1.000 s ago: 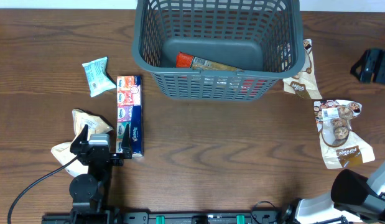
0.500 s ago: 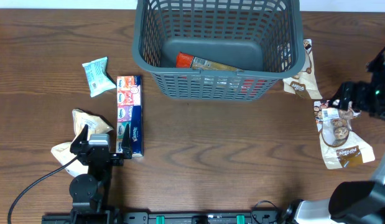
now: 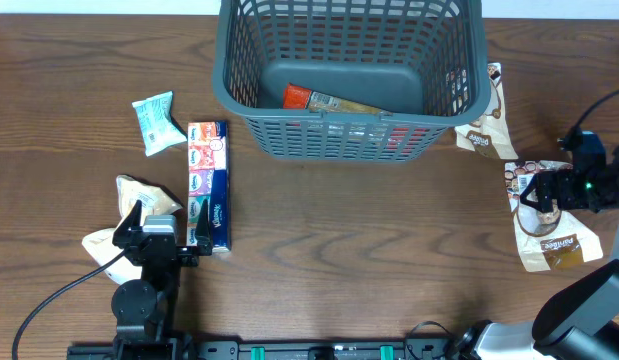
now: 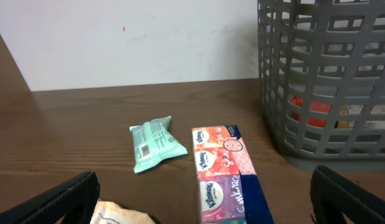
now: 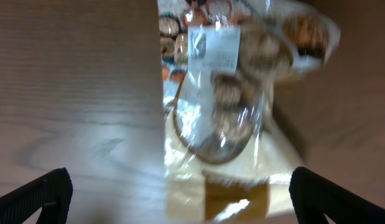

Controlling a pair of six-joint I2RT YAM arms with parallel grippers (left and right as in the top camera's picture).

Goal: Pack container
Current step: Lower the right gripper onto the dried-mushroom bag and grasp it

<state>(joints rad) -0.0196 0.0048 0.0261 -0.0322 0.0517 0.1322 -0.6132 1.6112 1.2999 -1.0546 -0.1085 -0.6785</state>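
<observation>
**Risk watch: R hand about to take a slippery pouch**

R hand (image 5: 180, 180) hovers over the biscuit pouch (image 3: 547, 218) at the right edge of the tabletop (image 3: 369, 250), fingers (image 5: 37, 193) wide apart, one either side of it and gripping nothing. Wrist view is smeared, so can't tell if the tips touch the film yet. L hand (image 4: 204, 186) sits raised at front left, also spread wide and empty, w/ the tissue pack (image 3: 208, 185) just ahead of it and a crumpled bag (image 3: 129, 200) beside it. The container (image 3: 334, 122) stands at the far middle, well apart from the R hand, w/ an orange packet (image 3: 319, 99) already on its base.

What could go wrong, as I judge it:

- Pouch lies flat and looks glossy. If the fingers close too high they prob. pinch loose film only, or skid off, and it stays on the tabletop.
- Close too hard and the biscuits inside could crack.
- A grip near one end leaves the rest dangling. The container walls are tall w/ a thick rim, so a low carry could snag the hanging end on the rim or lattice and tip the pouch outside.
- A second pouch (image 3: 486, 120) lies just beside the container's right wall, roughly btwn the R hand and the drop spot. A low pass could sweep it away or shove it under the wall.
- Nudging the wall could shift the container itself.
- L side looks low risk: green packet (image 3: 156, 122) and tissue pack are clear of the R arm. Trouble only if both arms go for the container at once.
</observation>
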